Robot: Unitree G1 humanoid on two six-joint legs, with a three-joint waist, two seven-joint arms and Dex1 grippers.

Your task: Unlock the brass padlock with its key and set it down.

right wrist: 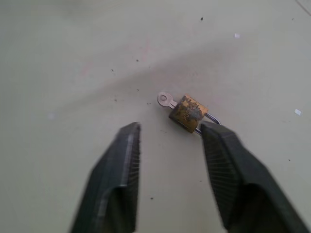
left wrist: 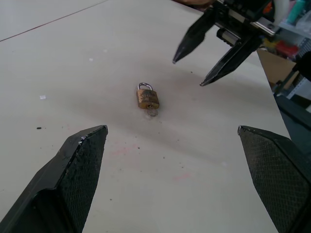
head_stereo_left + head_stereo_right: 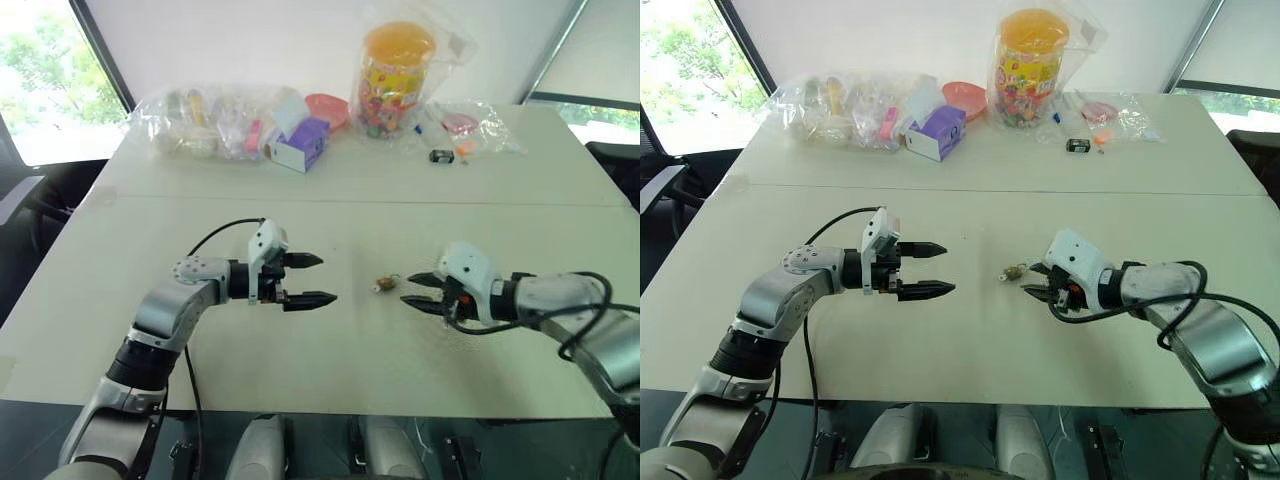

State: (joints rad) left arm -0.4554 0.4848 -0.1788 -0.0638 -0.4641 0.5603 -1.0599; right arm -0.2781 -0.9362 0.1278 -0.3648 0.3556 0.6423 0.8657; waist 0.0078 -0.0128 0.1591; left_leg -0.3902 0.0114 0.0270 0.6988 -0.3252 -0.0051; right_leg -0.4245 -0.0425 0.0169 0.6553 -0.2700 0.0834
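The brass padlock (image 3: 383,285) lies flat on the white table (image 3: 330,370) between my two grippers, and neither holds it. A small silvery key (image 1: 166,100) sticks out of the padlock's (image 1: 188,114) body, opposite the thin shackle. Just right of the lock, my right gripper (image 3: 407,288) is open and points down at it. One of its fingertips (image 1: 214,133) is close over the shackle. My left gripper (image 3: 328,279) hovers a short way left of the lock, wide open and empty, pointing toward it.
Along the table's far edge stand clear plastic bags (image 3: 205,122), a purple and white box (image 3: 300,143), a pink bowl (image 3: 328,108) and a bagged jar of sweets (image 3: 395,75). A small black item (image 3: 441,155) lies near the right-hand bag.
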